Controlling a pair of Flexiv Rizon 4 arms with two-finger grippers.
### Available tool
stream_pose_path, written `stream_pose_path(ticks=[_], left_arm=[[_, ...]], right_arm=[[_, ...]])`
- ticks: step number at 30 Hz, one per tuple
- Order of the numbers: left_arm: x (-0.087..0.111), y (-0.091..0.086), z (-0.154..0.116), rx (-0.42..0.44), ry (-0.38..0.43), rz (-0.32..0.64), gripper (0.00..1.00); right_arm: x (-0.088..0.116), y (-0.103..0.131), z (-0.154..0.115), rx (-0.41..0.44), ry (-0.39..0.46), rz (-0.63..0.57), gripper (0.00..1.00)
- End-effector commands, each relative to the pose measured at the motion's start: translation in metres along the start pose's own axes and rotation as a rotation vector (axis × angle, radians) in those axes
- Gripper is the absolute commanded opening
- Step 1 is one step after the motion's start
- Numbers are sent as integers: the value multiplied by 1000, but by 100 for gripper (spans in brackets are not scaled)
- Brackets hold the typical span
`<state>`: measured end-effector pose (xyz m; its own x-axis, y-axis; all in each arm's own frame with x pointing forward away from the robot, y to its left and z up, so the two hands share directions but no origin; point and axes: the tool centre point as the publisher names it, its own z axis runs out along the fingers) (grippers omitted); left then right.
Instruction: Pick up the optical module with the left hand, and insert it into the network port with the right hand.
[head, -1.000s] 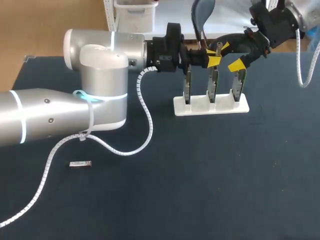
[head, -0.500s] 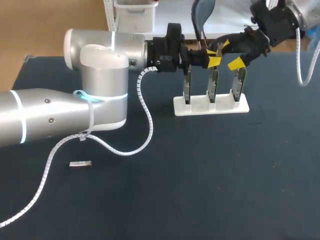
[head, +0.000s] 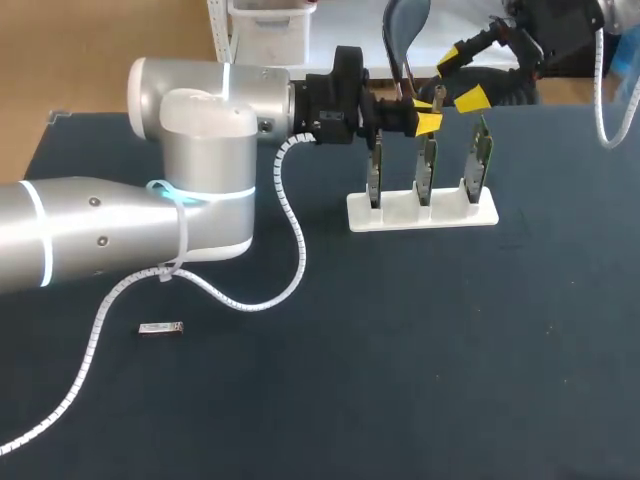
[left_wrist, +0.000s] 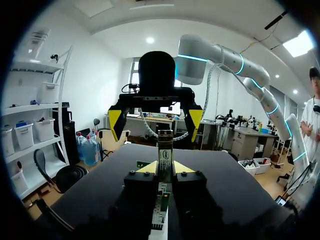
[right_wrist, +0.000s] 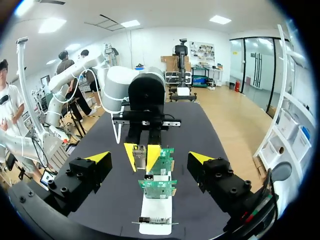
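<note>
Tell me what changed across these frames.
The right tool, open, drew up and away from the rightmost board. Nothing was taken or released. The left tool stayed shut on the optical module over the rack; the loose module did not move.

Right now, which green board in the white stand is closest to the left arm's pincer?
The middle board: the left pincer sits by its top, while the outer two stand clear.

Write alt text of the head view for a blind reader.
The left hand sits at the top of the middle of three green boards standing in a white rack; the right hand, open, hangs above the right board. A small silver module lies on the dark table.
</note>
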<state>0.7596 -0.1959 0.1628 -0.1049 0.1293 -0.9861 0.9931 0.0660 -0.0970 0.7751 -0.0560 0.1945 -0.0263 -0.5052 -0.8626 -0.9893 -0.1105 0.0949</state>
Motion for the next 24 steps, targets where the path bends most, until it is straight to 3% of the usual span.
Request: stream_pose_path(ticks=[1, 24], left_arm=[[0, 0, 0, -1, 2, 0, 0], [0, 0, 0, -1, 2, 0, 0]], right_arm=[[-4, 8, 3, 15, 4, -9, 100], [-7, 9, 12, 36, 12, 34, 100]])
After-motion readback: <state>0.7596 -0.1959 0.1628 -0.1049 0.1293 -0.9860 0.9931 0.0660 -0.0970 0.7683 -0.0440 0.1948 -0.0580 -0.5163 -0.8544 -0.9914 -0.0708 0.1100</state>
